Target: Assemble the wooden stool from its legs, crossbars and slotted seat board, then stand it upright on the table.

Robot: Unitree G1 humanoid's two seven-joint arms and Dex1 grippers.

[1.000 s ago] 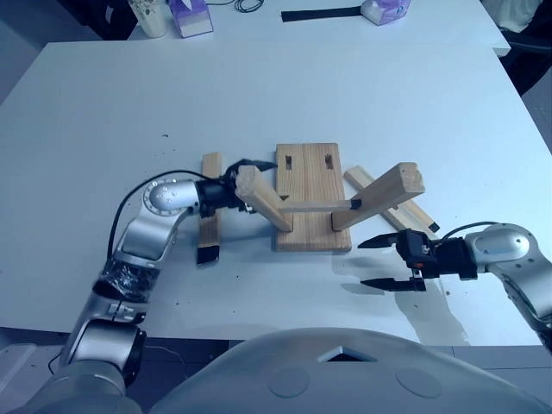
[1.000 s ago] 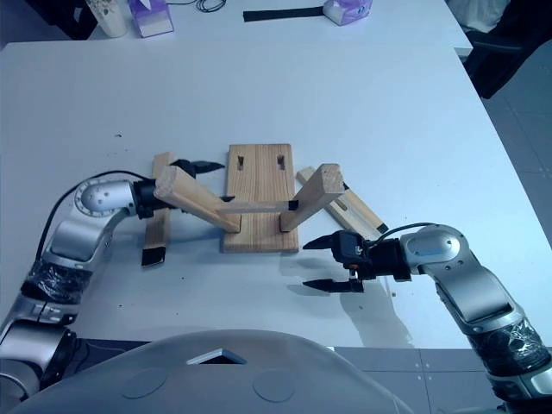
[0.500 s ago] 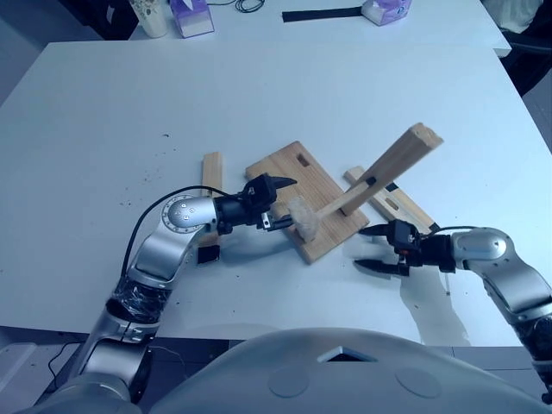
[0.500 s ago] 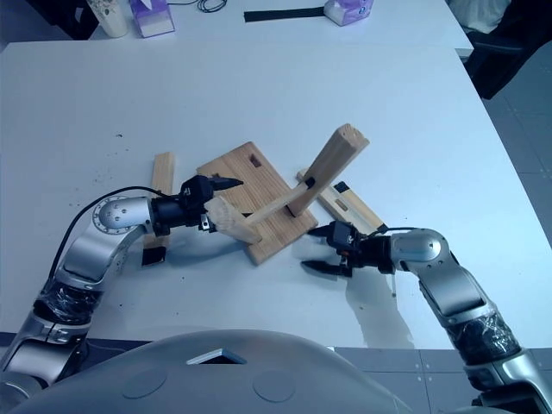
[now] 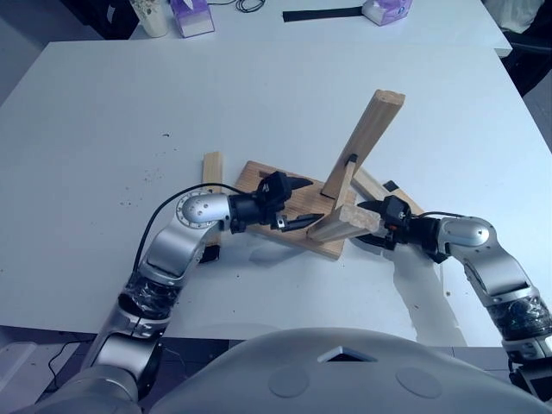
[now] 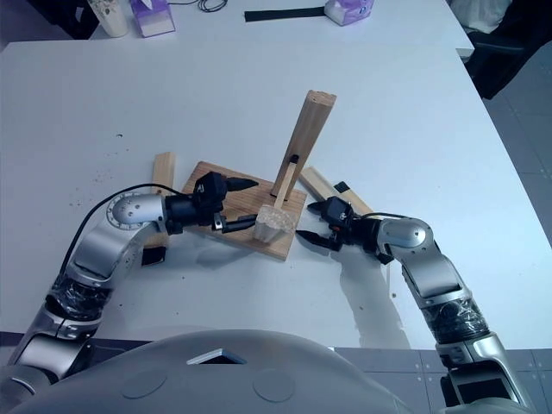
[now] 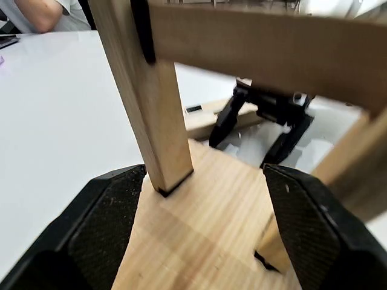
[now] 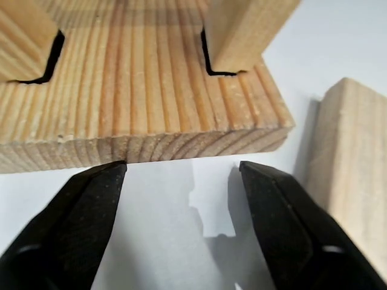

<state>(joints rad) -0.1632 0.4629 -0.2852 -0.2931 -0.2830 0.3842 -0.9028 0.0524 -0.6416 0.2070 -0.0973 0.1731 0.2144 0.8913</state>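
The slotted seat board (image 5: 280,203) lies flat on the white table (image 5: 285,95), turned at an angle. Two legs joined by a crossbar (image 7: 266,54) stand with their ends at its slots: the tall leg (image 5: 366,138) rises steeply and the near leg (image 5: 345,222) points toward me. My left gripper (image 5: 306,201) hovers open just over the board, its fingers (image 7: 103,232) to the left of the near leg's foot (image 7: 163,139) without touching it. My right gripper (image 5: 364,224) is open at the board's right edge (image 8: 145,142), low over the table.
One loose leg (image 5: 211,166) lies on the table left of the board, partly under my left arm. Another loose leg (image 5: 373,185) lies behind the board on the right, close to my right gripper. Boxes and a cup (image 5: 148,15) stand at the far edge.
The leg-and-crossbar frame still stands on the board, and the two have rotated together. My left gripper stayed open; my right gripper moved to the board's edge.
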